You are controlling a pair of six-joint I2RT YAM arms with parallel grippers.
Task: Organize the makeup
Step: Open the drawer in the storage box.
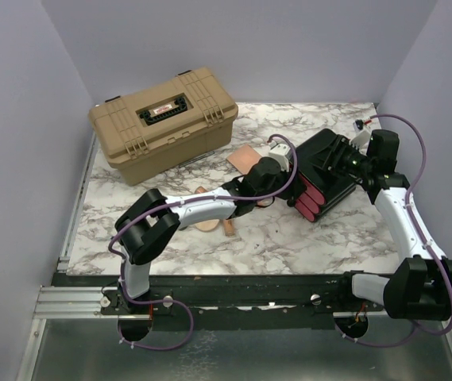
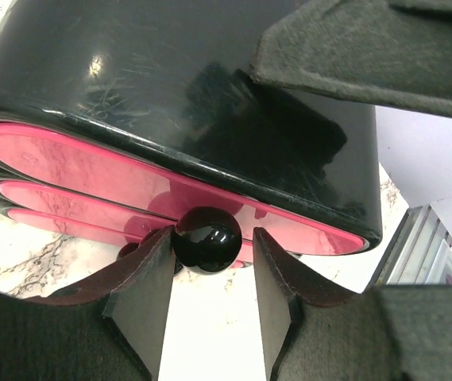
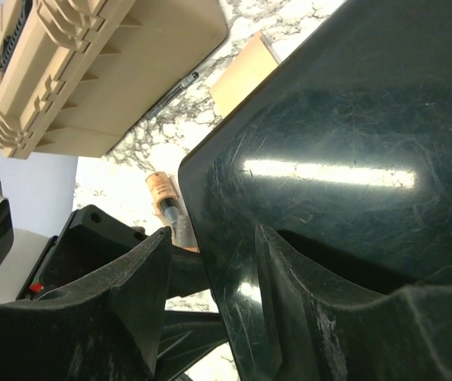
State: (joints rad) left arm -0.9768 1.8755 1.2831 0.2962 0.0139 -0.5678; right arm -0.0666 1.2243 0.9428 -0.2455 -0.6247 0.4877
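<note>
The black box with pink drawers (image 1: pixel 325 171) stands upright at the middle right. My left gripper (image 1: pixel 287 184) is open, and its jaws stand on either side of the black round knob (image 2: pixel 207 238) of a pink drawer (image 2: pixel 75 171). The left finger touches the knob and the right one stands off it. My right gripper (image 1: pixel 351 163) is open over the box's black top (image 3: pixel 329 159). A flat square copper-pink compact (image 1: pixel 245 159) lies behind the left wrist. A round peach compact (image 1: pixel 206 224) and a copper lipstick tube (image 1: pixel 228 228) lie under the left arm. Another copper tube (image 3: pixel 162 190) shows in the right wrist view.
A tan toolbox (image 1: pixel 162 123) stands shut at the back left, with a dark pen (image 3: pixel 171 94) along its front. The marble tabletop (image 1: pixel 289 246) ends at a black rail in front. Purple walls close in the sides and back.
</note>
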